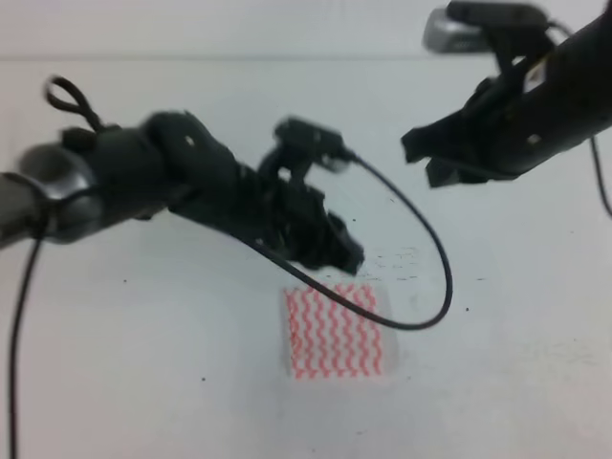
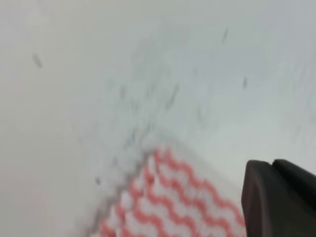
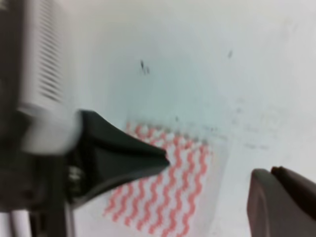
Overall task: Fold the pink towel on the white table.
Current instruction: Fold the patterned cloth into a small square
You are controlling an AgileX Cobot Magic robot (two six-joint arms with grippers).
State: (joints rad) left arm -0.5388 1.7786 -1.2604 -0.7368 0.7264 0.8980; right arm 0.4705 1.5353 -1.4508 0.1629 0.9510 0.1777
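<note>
Note pink towel [image 1: 333, 331] lies flat on white table [image 1: 143, 382], folded into small rectangle, near centre of overhead view. Left hand [image 1: 346, 251] hovers just above towel's far edge, holding nothing; view too blurred to tell whether it is open or closed. Right hand [image 1: 421, 158] raised well apart from towel, fingers closed, empty. Observe black cable [image 1: 435, 258] looping over towel's right side.

Both arms [image 1: 163, 172] matte black, chunky jointed housings; thin black cable [image 1: 421, 249] loops off left arm; grey-silver camera box [image 1: 449, 33] atop right arm [image 1: 535, 115].
</note>
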